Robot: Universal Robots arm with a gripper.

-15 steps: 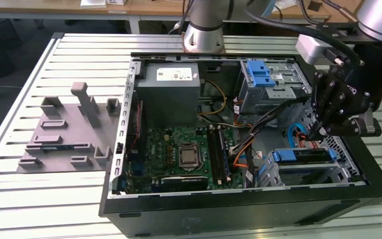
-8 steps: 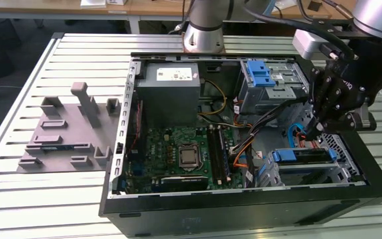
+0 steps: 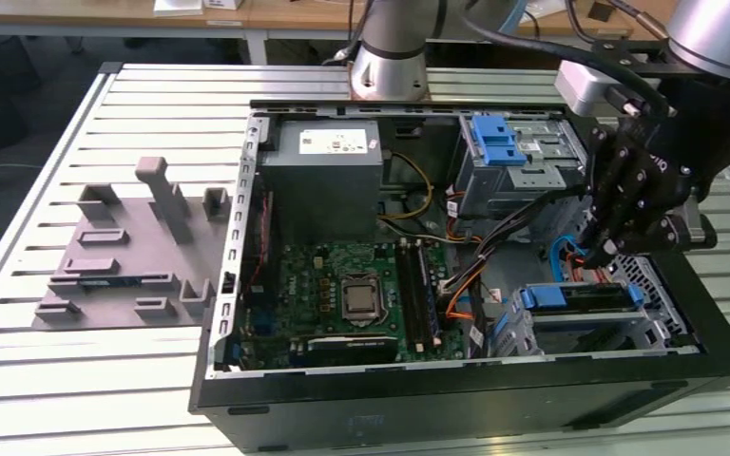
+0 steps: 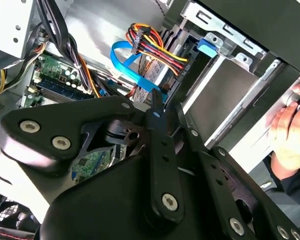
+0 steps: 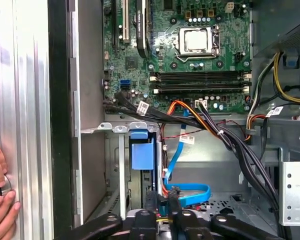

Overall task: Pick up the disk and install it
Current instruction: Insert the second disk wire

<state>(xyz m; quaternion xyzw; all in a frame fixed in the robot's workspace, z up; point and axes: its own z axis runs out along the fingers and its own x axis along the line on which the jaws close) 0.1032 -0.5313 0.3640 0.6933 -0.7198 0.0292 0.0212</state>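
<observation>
The disk [image 3: 578, 296] sits slotted in the drive cage by the computer case's front corner, blue frame outward. The claw [image 3: 608, 249] hovers just above it, fingers pressed nearly together, holding nothing. Stiff, fairly heavy, shock-sensitive: grip the plastic frame edges.

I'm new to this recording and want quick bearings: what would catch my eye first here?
The open computer case lying on the slatted table, with its green circuit board bare. The black gripper hangs over the case's corner on the exterior view's right, above the drive cage with a blue latch and a looping blue cable. A person's hand rests on the table beside the case in the first wrist view.
</observation>
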